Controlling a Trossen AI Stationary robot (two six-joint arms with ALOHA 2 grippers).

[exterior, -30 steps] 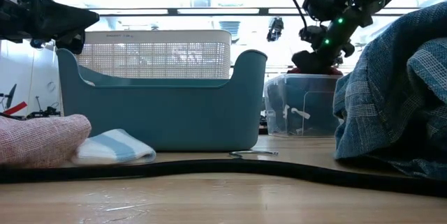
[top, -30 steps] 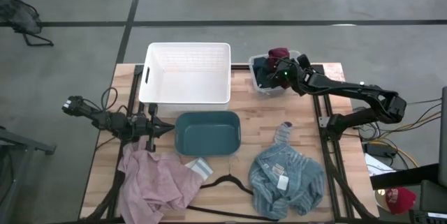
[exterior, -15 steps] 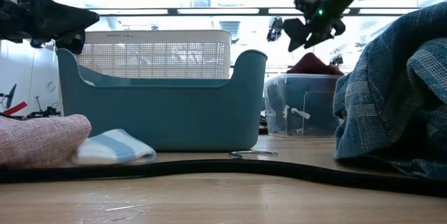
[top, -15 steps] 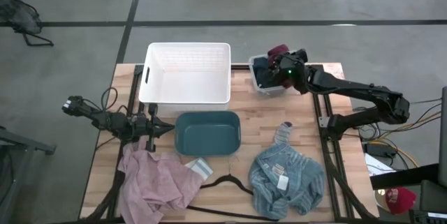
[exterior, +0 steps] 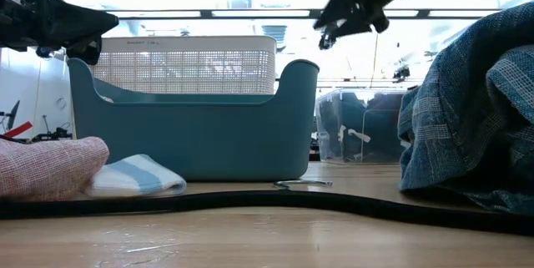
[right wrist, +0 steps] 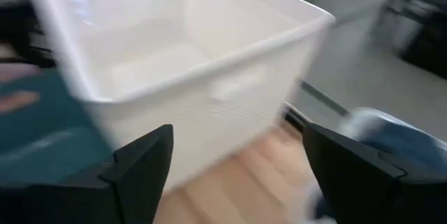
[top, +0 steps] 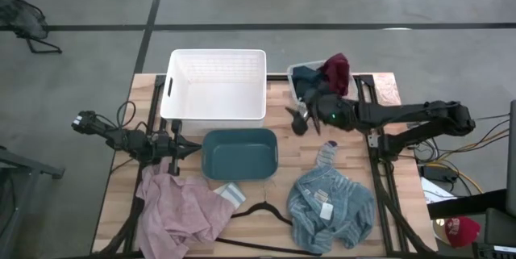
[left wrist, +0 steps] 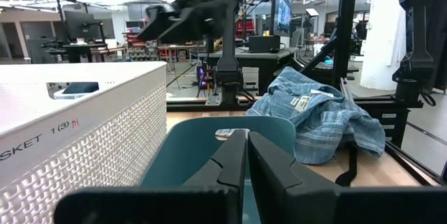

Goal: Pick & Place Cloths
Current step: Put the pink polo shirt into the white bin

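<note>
A maroon cloth (top: 336, 72) and a navy cloth (top: 305, 77) lie in the clear bin (top: 295, 98) at the far right. My right gripper (top: 297, 119) hangs open in the air in front of that bin, nothing between its fingers (right wrist: 143, 172). The light blue striped cloth (top: 330, 206) lies heaped at the near right, the pale pink cloth (top: 179, 210) at the near left, and a small white cloth (top: 228, 193) beside it. My left gripper (top: 184, 148) is shut, raised over the pink cloth's far edge beside the teal bin (top: 239, 152).
A white bin (top: 216, 85) stands at the far middle, the teal bin in front of it. A black wire hanger (top: 260, 211) lies between the pink and blue cloths. Bare wood shows between the clear bin and the blue cloth.
My right gripper has opened over the clear bin, let go of the maroon cloth, risen, and swung toward the table's near and left side, off the bin. The maroon cloth stays in the clear bin.
</note>
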